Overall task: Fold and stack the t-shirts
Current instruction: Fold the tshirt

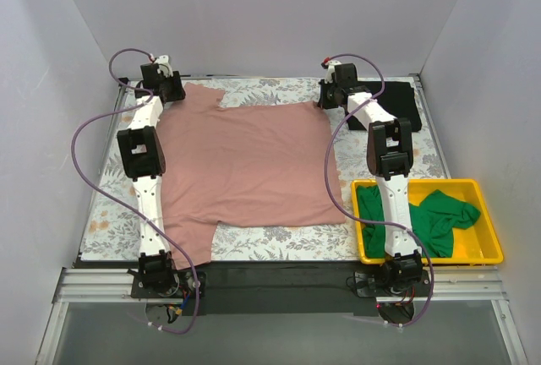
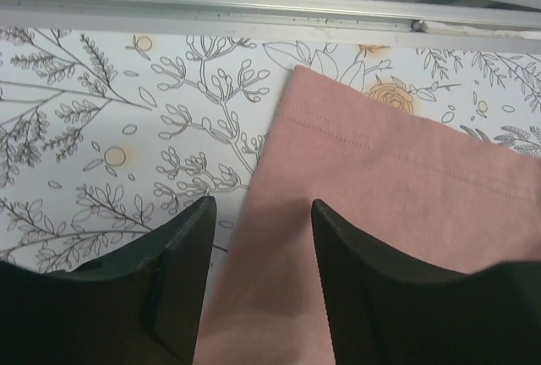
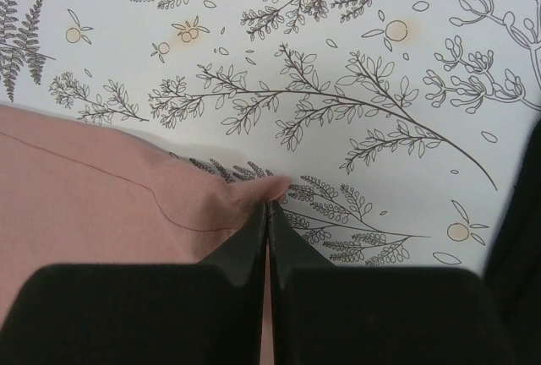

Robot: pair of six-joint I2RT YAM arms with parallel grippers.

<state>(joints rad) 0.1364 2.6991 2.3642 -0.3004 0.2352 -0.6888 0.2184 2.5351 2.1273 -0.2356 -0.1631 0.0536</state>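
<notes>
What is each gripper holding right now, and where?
Right gripper pinches the pink t-shirt by its far corner; left gripper is open, holding nothing.

Flat pink t-shirt point(image 1: 245, 162), crumpled green t-shirt point(image 1: 441, 217), black t-shirt point(image 1: 404, 103)

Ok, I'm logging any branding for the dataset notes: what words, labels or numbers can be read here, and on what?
None can be read. The pink t-shirt, green t-shirt, black t-shirt and yellow bin are plain; the table covering bears only drawn leaves and flowers.
</notes>
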